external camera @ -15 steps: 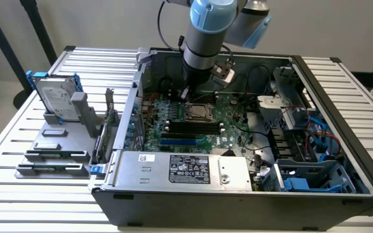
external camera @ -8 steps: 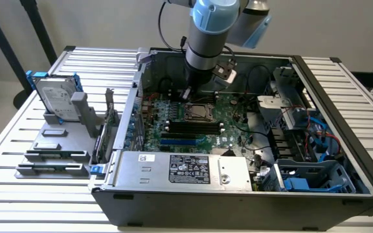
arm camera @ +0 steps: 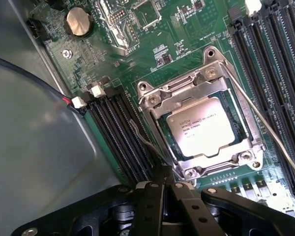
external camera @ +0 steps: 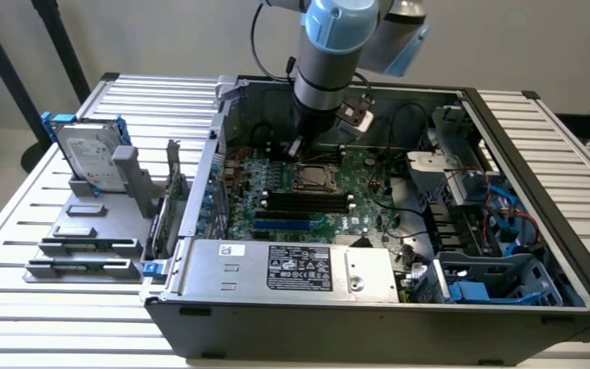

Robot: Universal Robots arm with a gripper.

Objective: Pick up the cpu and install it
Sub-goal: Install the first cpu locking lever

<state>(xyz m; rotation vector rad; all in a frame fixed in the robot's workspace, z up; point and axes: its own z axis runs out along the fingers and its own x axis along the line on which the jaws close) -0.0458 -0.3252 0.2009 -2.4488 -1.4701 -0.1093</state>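
We saw the cpu (arm camera: 202,125) lying flat in its socket (arm camera: 199,128) on the green motherboard (external camera: 316,196), its shiny silver-grey top facing up with small print on it. The metal frame of the socket surrounded the chip on all sides, and a thin wire lever (arm camera: 265,125) ran along one edge of that frame. In the exterior view the socket sat near the middle of the open computer case (external camera: 377,307), just below the arm.

The tool (arm camera: 163,183) hung just beside the socket, above one corner of its frame, with its black fingers (arm camera: 152,194) drawn fully together. We saw nothing held between them; the cpu lay apart from the fingertips.

Rows of dark memory slots (arm camera: 120,137) ran alongside the socket, and a round coin battery (arm camera: 78,22) sat farther off on the board. On the slatted tabletop (external camera: 28,207) at the exterior view's left, a grey stand (external camera: 90,246) carried a silver hard drive (external camera: 88,157) in a blue bracket.
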